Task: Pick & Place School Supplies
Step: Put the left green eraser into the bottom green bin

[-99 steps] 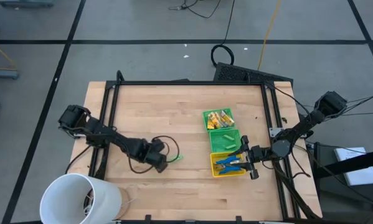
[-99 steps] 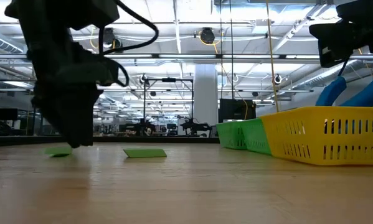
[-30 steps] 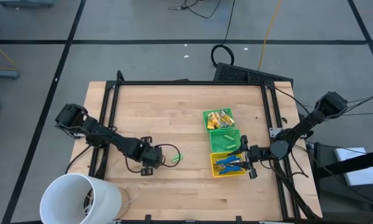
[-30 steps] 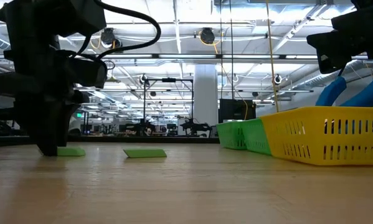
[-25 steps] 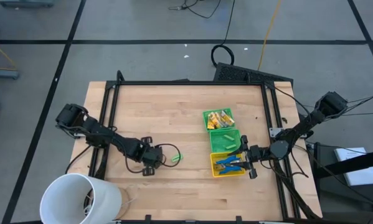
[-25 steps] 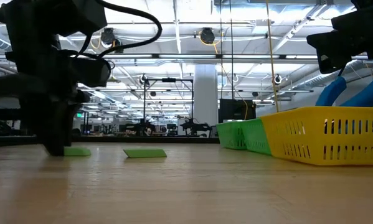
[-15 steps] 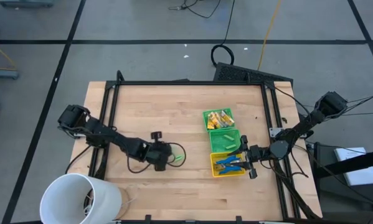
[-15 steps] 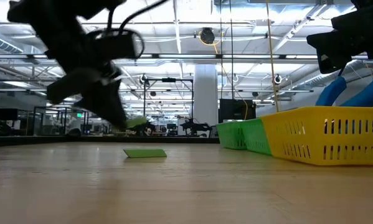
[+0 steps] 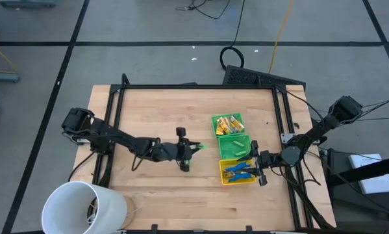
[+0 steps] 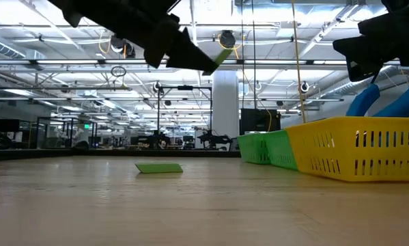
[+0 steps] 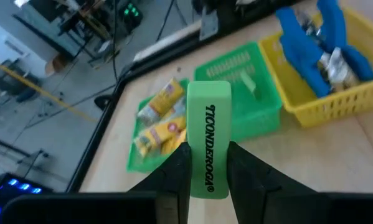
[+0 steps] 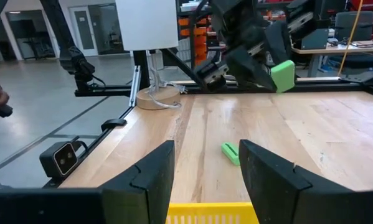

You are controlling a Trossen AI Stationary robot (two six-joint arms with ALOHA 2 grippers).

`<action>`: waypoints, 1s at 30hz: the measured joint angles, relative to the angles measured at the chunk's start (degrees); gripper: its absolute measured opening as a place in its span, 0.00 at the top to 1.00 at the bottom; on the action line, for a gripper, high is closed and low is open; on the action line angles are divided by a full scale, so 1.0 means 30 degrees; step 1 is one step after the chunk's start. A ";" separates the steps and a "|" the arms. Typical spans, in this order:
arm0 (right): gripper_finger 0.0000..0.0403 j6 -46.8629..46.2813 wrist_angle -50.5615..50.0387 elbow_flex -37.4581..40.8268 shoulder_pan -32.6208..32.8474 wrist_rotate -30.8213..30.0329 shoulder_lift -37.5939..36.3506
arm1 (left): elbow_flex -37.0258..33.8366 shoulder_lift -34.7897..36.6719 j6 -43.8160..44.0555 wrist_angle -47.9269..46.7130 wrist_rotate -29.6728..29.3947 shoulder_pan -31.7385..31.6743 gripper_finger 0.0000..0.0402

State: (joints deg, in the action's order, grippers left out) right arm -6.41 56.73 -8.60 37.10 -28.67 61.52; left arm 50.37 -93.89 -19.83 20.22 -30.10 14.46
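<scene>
The left end effector [image 9: 193, 148] hangs above the wooden worktop [image 9: 162, 117], just beside the green plastic bins [image 9: 232, 136], pinching a bright-green rectangular eraser [image 11: 208, 138] between its dark fingers [image 11: 172, 171]. A second flat green eraser [image 10: 158, 167] lies on the worktop. The right end effector [image 9: 254, 164] waits over the yellow plastic basket [image 9: 238, 177] of blue-handled tools [image 11: 326, 46], its fingers spread apart.
</scene>
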 joint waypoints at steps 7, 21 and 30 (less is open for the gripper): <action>0.58 -0.0707 -0.0080 -0.0160 -0.0956 -0.2043 0.0043 | 0.0000 0.0015 -0.0819 0.0441 0.1027 -0.0373 0.78; 0.57 -0.4266 -0.4008 -0.4875 -0.7567 0.0422 0.2911 | 0.0007 0.0036 -0.5885 -0.1678 -0.4095 -0.0662 0.78; 0.56 -0.5697 -0.3695 -0.7526 -1.0369 0.3141 0.7404 | 0.0029 0.0036 -0.7206 -0.1703 -0.4468 -0.0948 0.78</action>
State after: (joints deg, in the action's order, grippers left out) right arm -23.50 45.64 -31.18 6.00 -19.25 83.73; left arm 50.46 -93.78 -41.45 15.11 -43.50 11.62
